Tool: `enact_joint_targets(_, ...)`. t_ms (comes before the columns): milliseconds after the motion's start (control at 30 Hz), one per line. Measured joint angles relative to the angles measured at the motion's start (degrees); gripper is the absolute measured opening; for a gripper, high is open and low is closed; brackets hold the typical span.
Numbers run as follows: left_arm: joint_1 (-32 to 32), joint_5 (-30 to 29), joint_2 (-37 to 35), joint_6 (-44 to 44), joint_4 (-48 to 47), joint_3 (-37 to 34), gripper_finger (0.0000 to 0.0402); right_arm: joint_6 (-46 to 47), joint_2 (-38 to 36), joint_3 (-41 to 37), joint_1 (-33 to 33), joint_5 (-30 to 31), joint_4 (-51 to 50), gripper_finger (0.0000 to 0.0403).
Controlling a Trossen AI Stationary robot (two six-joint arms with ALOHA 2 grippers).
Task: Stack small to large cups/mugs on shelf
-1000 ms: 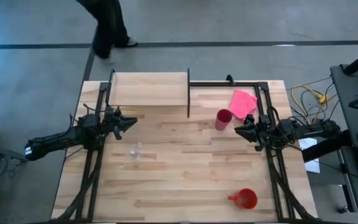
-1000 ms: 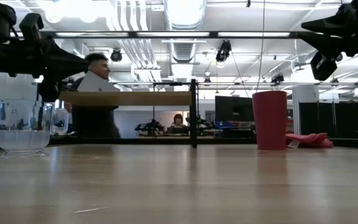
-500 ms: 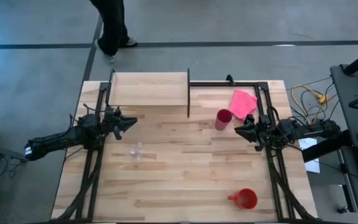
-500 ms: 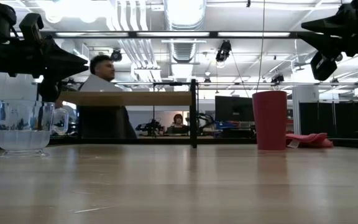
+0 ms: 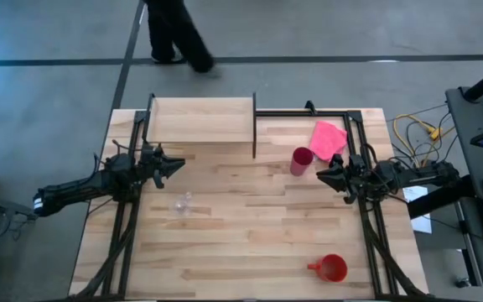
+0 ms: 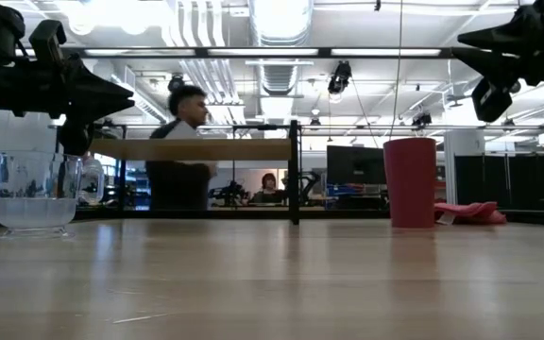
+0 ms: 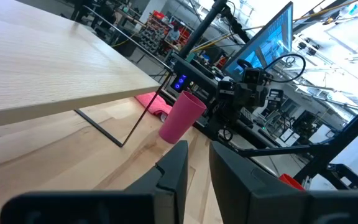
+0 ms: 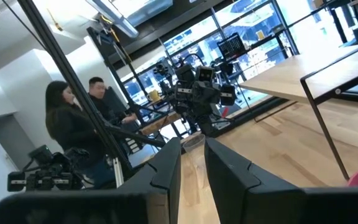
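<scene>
A small clear glass cup (image 5: 183, 204) stands on the table at the left of middle; it also shows in the low view (image 6: 34, 194). A magenta-pink tumbler (image 5: 302, 160) stands upright at the far right, next to the shelf's post. A red mug with a handle (image 5: 332, 268) stands near the front right edge. The light wooden shelf (image 5: 201, 120) stands on black posts at the far edge. My left gripper (image 5: 179, 165) hovers shut and empty beyond the glass cup. My right gripper (image 5: 321, 174) hovers shut and empty just right of the tumbler.
A pink cloth (image 5: 329, 138) lies behind the tumbler at the far right. Black frame rails run along the table's left and right sides. A person (image 5: 174, 33) walks on the floor beyond the far edge. Bare tabletop lies between the cups.
The person beyond the table's far edge has walked toward the right. Both arms and all three vessels have kept still.
</scene>
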Motion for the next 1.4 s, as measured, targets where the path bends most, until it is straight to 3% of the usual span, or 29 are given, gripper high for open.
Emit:
enact_joint_targets(567,-0.01,-0.01,-0.02,0.00,0.01,0.00,0.0052,0.00,0.02,0.00,0.02,0.05,0.55,0.0068)
enact_joint_targets(700,-0.03,-3.27,-0.01,1.41,0.15,0.00,0.0052,0.10,0.01,0.01,0.02,2.05,0.89,0.0068)
enact_joint_targets(833,0.01,-3.27,-0.02,1.47,0.62,0.00,0.0052,3.00,0.00,0.00,0.00,7.56,3.72,0.0068)
enact_joint_targets(967,0.03,-6.36,0.31,2.83,1.31,0.00,0.0052,3.74,0.01,0.00,0.12,6.48,9.64,0.0068)
enact_joint_targets(1067,0.01,-4.38,0.32,0.41,3.80,0.32,0.0052,3.64,0.16,1.48,0.17,4.42,13.12,0.0068)
enact_joint_targets(1133,0.01,-2.59,1.25,0.11,2.88,1.95,0.0052,3.58,1.00,5.28,0.17,4.20,8.48,0.0068)
enact_joint_targets(1233,-0.03,-1.27,3.52,1.90,3.29,6.01,0.0052,3.61,4.70,14.43,0.17,4.05,-7.48,0.0067)
enact_joint_targets(1400,-0.03,-0.93,10.59,9.56,-4.16,17.75,0.0052,1.03,16.60,31.96,0.17,4.01,-27.70,0.0067)
